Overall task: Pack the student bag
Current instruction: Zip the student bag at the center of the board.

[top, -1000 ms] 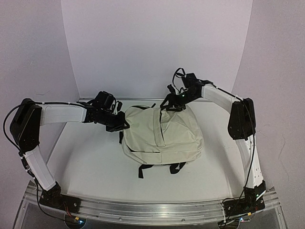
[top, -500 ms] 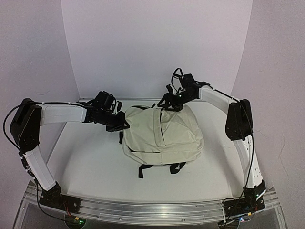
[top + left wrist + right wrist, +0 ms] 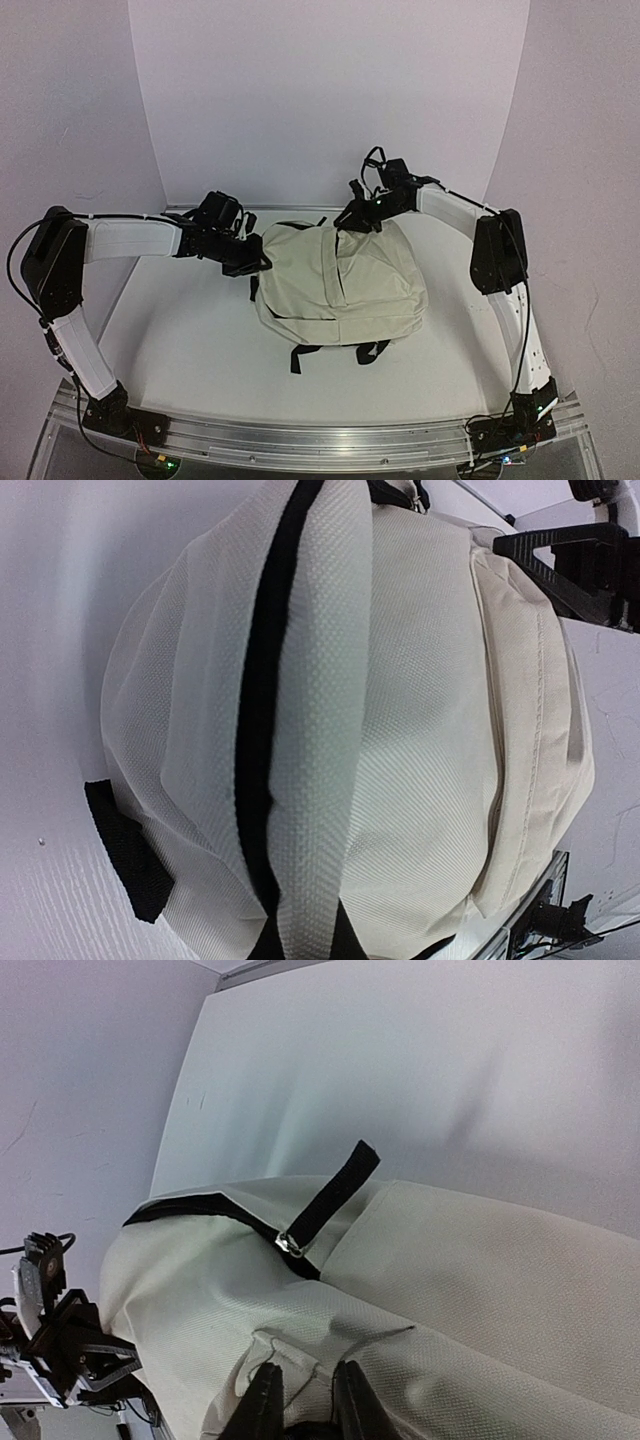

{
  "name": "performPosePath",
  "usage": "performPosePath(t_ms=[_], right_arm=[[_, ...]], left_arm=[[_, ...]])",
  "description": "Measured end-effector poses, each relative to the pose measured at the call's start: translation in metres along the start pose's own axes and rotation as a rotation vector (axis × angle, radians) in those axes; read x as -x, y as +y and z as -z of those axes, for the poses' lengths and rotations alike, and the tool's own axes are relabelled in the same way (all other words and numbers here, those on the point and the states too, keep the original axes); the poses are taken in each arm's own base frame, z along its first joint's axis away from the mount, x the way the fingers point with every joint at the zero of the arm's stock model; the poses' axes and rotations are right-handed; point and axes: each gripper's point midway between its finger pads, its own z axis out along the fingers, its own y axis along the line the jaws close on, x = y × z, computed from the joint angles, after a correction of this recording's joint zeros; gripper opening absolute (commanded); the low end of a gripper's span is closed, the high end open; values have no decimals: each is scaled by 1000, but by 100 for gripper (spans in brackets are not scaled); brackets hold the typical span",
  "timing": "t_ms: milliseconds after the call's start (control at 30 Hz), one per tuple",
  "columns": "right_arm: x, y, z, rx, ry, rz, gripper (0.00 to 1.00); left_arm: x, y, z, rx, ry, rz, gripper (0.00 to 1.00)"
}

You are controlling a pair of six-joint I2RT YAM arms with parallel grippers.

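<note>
The student bag (image 3: 340,285), a cream backpack, lies flat in the middle of the white table. My left gripper (image 3: 255,262) is at the bag's left edge, shut on a raised fold of cream fabric (image 3: 320,780) beside the black zipper line (image 3: 255,730). Its fingers are almost hidden under that fold. My right gripper (image 3: 352,218) is at the bag's far top edge, and its black fingertips (image 3: 265,1400) pinch a small pucker of the bag's fabric. A metal zipper slider (image 3: 292,1244) with a black pull tab (image 3: 335,1195) lies just beyond those fingertips.
Black straps (image 3: 330,352) stick out from under the bag's near edge. White walls close in the table at the back and on both sides. An aluminium rail (image 3: 320,440) with the arm bases runs along the near edge.
</note>
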Motion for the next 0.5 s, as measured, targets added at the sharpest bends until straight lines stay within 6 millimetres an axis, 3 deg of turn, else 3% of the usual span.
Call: performPosePath(t_ms=[67, 200, 367, 500], right_arm=[[-3, 1, -1, 20, 4, -4, 0], [-10, 5, 4, 39, 2, -1, 0], [-11, 21, 17, 61, -5, 19, 0], [-7, 36, 26, 80, -25, 57, 0]], left_arm=[[0, 1, 0, 6, 0, 5, 0], [-1, 2, 0, 11, 2, 17, 5], [0, 5, 0, 28, -4, 14, 32], [12, 8, 6, 42, -30, 3, 61]])
